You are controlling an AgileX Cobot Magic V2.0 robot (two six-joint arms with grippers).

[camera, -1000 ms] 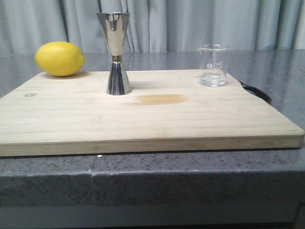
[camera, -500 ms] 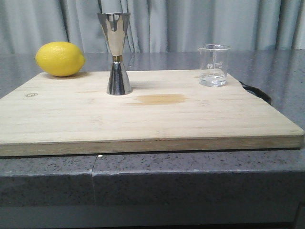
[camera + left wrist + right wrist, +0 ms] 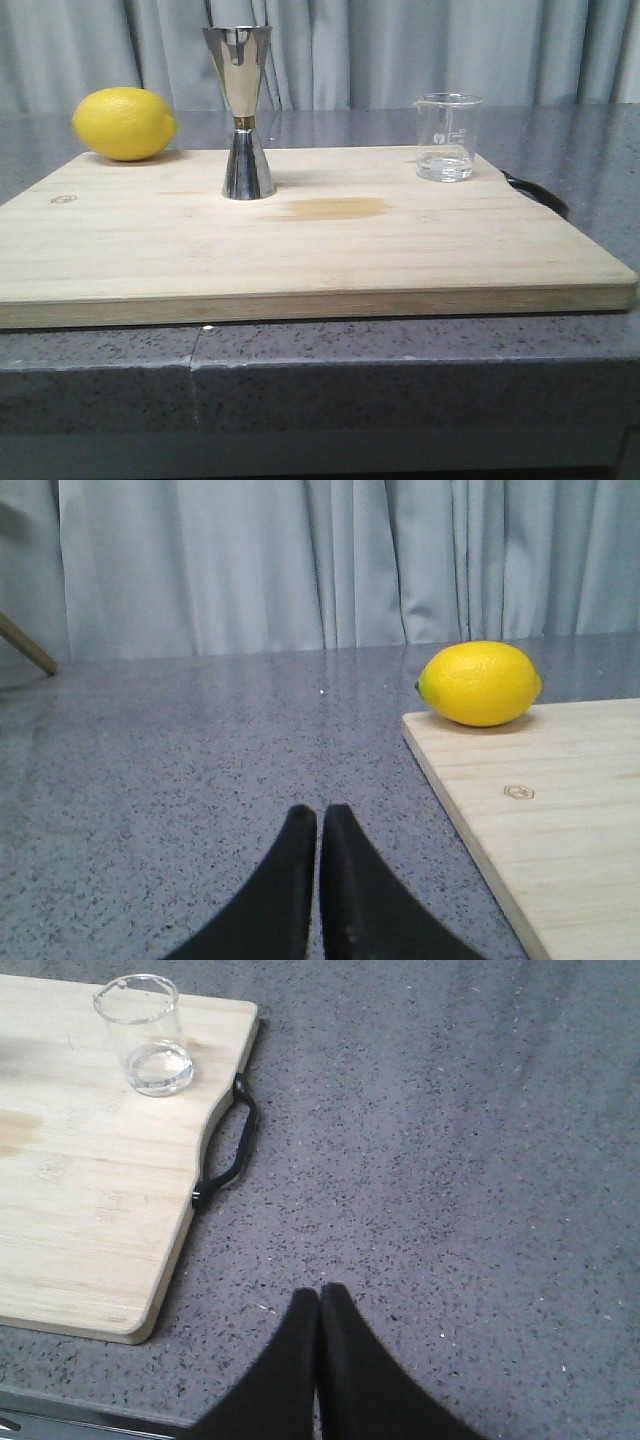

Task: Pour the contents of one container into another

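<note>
Both claws, left (image 3: 318, 820) & right (image 3: 319, 1300), closed, empty; beaker (image 3: 447, 137), jigger (image 3: 243, 112) upright on board (image 3: 300, 250)

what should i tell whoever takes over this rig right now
Left tool: shut, empty, over the grey counter beside the cutting board's left edge, near the lemon.
Right tool: shut, empty, over the counter off the board's right side, near its black handle.
Glass beaker: upright at the board's far right corner, a little clear liquid in the bottom.
Steel jigger: upright at the back of the board, between lemon and beaker.
Done: nothing; neither container is touched.
Left: open a tool, grasp the beaker, carry it to the jigger, pour into its top cup.
</note>
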